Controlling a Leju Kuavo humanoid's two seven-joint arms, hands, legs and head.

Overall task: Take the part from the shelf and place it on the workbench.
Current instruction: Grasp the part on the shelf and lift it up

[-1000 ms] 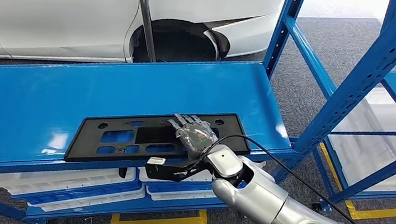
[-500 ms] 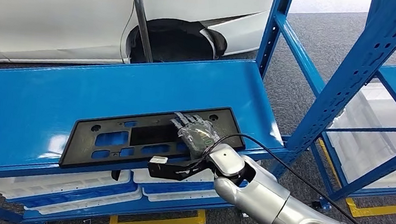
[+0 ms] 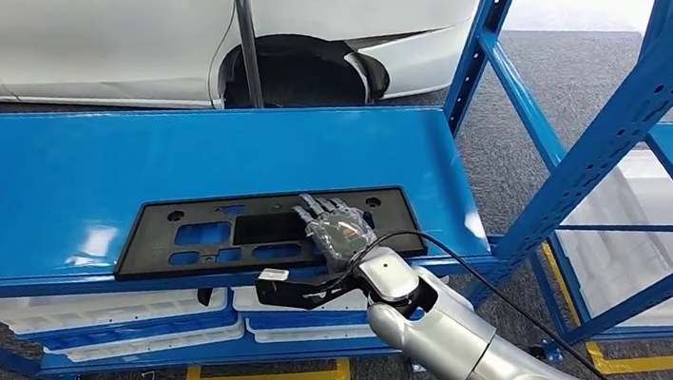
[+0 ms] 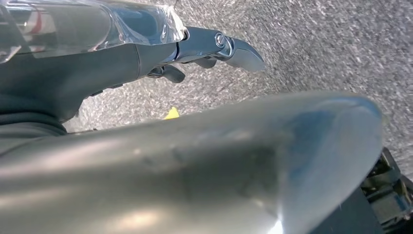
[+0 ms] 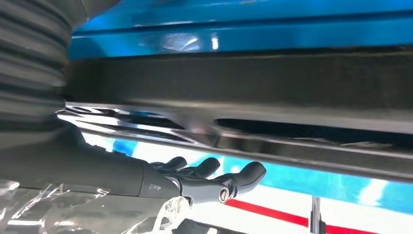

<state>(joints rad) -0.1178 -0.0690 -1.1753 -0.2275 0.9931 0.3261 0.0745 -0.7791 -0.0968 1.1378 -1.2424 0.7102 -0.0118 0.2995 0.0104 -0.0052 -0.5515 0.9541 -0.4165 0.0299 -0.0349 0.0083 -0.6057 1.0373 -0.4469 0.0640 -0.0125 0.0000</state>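
**Black plastic part on blue shelf, right hand laid on it**

Item: a flat, long black plastic panel with rectangular cut-outs (image 3: 251, 233), lying on the top deck of the blue steel shelf (image 3: 77, 170), near the deck's front edge and slightly askew to it. The right wrist view shows its dark front edge and upper face at a low angle.

Right hand (image 3: 336, 228): wrapped in clear film, palm down on the right portion of the panel, its fingers (image 3: 311, 208) extended flat and slightly spread across the panel's upper face. The right wrist view shows dark fingers (image 5: 214, 180) stretched out close to the panel; whether the thumb hooks under the edge cannot be told, so a grasp is not confirmed.

Left hand (image 4: 204, 46): hanging over grey carpet, fingers loosely extended, holding nothing.

Surroundings: white ribbed trays (image 3: 108, 312) on the shelf's lower tier; a white car body with a red stripe (image 3: 95, 10) and its wheel arch behind; a second blue rack (image 3: 663, 141) to the right; yellow floor tape (image 3: 269, 374).
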